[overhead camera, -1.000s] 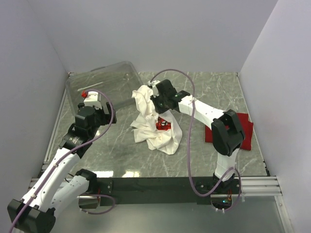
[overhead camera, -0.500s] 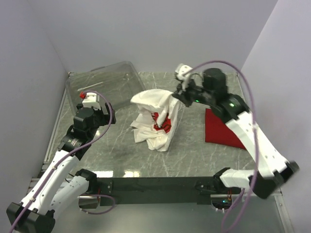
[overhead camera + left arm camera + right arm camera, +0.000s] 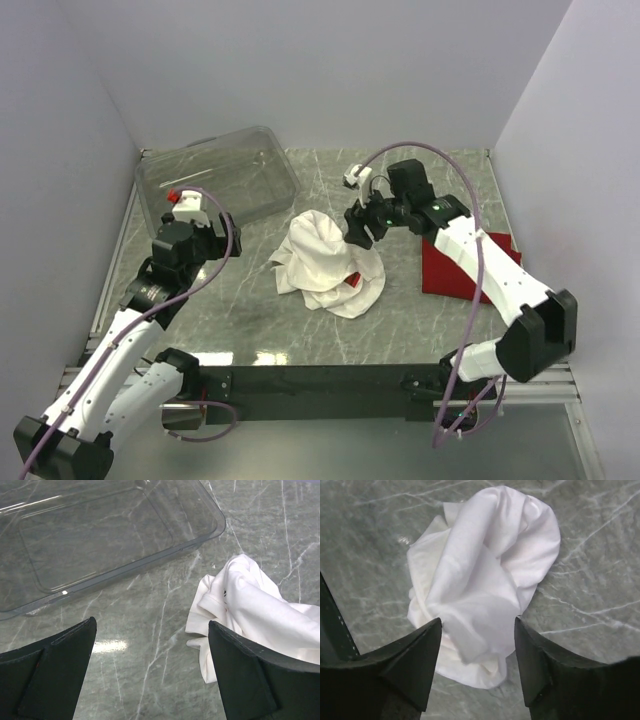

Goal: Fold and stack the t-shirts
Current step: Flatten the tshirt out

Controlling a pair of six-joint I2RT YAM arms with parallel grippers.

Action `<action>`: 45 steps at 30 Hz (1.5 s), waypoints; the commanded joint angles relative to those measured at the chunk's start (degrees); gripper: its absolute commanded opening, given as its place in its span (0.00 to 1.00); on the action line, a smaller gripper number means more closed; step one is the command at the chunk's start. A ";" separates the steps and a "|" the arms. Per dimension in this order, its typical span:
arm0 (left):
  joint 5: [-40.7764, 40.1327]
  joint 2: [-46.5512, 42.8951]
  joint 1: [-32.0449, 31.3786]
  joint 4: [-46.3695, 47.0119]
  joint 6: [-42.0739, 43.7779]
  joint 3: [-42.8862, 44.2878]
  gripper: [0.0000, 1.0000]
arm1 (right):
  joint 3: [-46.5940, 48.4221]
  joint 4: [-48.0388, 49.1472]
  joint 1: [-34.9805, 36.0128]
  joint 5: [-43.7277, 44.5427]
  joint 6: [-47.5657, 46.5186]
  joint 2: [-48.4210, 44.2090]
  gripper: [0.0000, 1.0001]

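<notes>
The white t-shirt [image 3: 325,262] lies in a crumpled heap at the table's middle, with only a sliver of its red print [image 3: 353,279] showing. My right gripper [image 3: 358,228] hovers open just above the heap's right side. In the right wrist view the white t-shirt [image 3: 485,575] lies loose below the right gripper [image 3: 478,622], and nothing is held. The red t-shirt [image 3: 450,272] lies flat at the right, partly under the right arm. My left gripper [image 3: 205,238] stands open to the left of the heap. In its own view the left gripper [image 3: 151,625] is empty, with the white t-shirt [image 3: 250,605] to its right.
A clear plastic bin [image 3: 215,180] sits at the back left, also seen as the bin [image 3: 100,535] in the left wrist view. White walls enclose the marble table [image 3: 300,330] on three sides. A purple cable [image 3: 480,270] loops along the right arm.
The right gripper carried a lifted part of the white t-shirt to the right, then opened and let it drop into a heap. The left arm has stayed still.
</notes>
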 commanded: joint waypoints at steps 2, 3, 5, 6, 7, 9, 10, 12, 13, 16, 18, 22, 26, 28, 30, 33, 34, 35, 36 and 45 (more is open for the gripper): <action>1.55 0.94 -0.21 1.90 0.04 -0.41 0.99 | 6.65 0.46 0.02 3.88 -0.30 2.03 0.74; 1.55 1.99 -0.21 1.99 0.21 -0.32 0.99 | 7.18 -0.16 -0.50 3.89 -1.08 1.42 0.75; 1.81 3.66 -0.21 3.04 1.69 -0.67 0.99 | 6.22 -2.88 -3.48 0.40 -5.91 -0.16 0.76; 2.42 6.19 -0.21 3.40 2.93 -0.58 0.99 | 3.26 -3.50 -4.80 -5.37 -7.93 -2.52 0.76; 2.60 7.79 -0.12 3.66 4.42 -0.32 0.99 | 1.31 -5.42 -6.90 -8.29 -13.26 -4.02 0.76; 2.26 13.23 -0.21 2.96 8.99 2.39 0.99 | -3.69 -6.93 -8.85 -14.62 -18.99 -9.53 0.76; 2.60 14.99 -0.21 2.61 10.57 3.80 0.99 | -9.98 -6.67 -9.81 -20.92 -23.98 -11.92 0.76; 2.17 20.51 -0.30 2.52 17.76 7.49 0.99 | -16.87 -5.45 -11.84 -25.79 -28.49 -19.80 0.78; 1.82 22.37 -0.21 2.69 19.97 8.55 0.99 | -23.08 -3.44 -12.54 -29.90 -30.78 -22.55 0.79; -1.34 29.67 -0.21 3.04 28.50 12.33 0.99 | -31.55 1.13 -16.05 -34.06 -29.67 -31.79 0.85; -2.75 34.23 -0.21 2.96 32.63 15.23 0.99 | -31.58 0.02 -17.90 -34.51 -30.18 -32.86 0.85; -0.30 38.99 0.49 4.19 39.23 18.05 0.97 | -27.89 -8.14 -18.52 -35.57 -35.44 -28.21 0.84; 3.13 45.49 3.04 0.24 41.43 23.13 0.93 | -25.43 -13.26 -18.52 -33.55 -39.49 -24.25 0.85; 4.54 47.08 3.66 0.41 42.14 23.85 0.92 | -25.51 -13.70 -18.52 -32.76 -40.11 -24.16 0.85; 4.28 49.54 4.27 0.85 43.63 24.29 0.91 | -26.12 -12.65 -18.44 -32.67 -39.59 -25.47 0.85; 4.27 53.14 5.41 -0.11 45.12 26.13 0.88 | -26.74 -11.77 -18.52 -33.11 -38.89 -27.67 0.85; 4.54 54.02 5.68 -0.64 45.30 27.35 0.83 | -26.74 -11.68 -18.52 -33.28 -38.62 -27.94 0.85; 4.54 55.34 6.03 -1.17 45.65 27.80 0.81 | -26.74 -11.59 -18.52 -33.29 -38.53 -28.11 0.85; 4.71 55.79 6.29 -1.52 45.65 28.07 0.79 | -26.66 -11.68 -18.52 -33.29 -38.45 -28.46 0.85; 6.65 53.77 6.91 1.37 39.07 23.59 0.26 | -26.31 -12.82 -18.52 -33.29 -39.50 -28.73 0.85</action>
